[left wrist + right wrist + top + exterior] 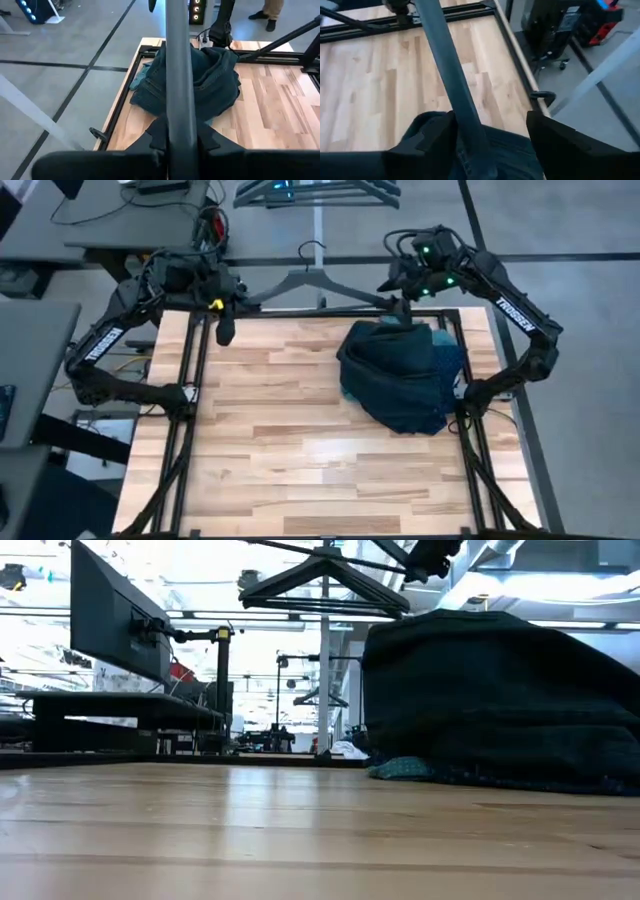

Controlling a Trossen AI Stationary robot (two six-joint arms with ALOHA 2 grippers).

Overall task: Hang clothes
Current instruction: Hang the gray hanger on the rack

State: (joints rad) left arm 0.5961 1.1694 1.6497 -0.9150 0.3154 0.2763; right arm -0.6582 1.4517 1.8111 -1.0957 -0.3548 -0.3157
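fingers (435, 137) above jeans (515, 155)

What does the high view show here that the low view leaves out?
Only the high view shows both arms whole, with the left gripper and right gripper each at one end of the black hanger above the table's far edge, and the pile's place at the table's far right. Only the low view shows a monitor beyond the table. Both show the hanger raised off the table and the clothes lying heaped, not yet hung.
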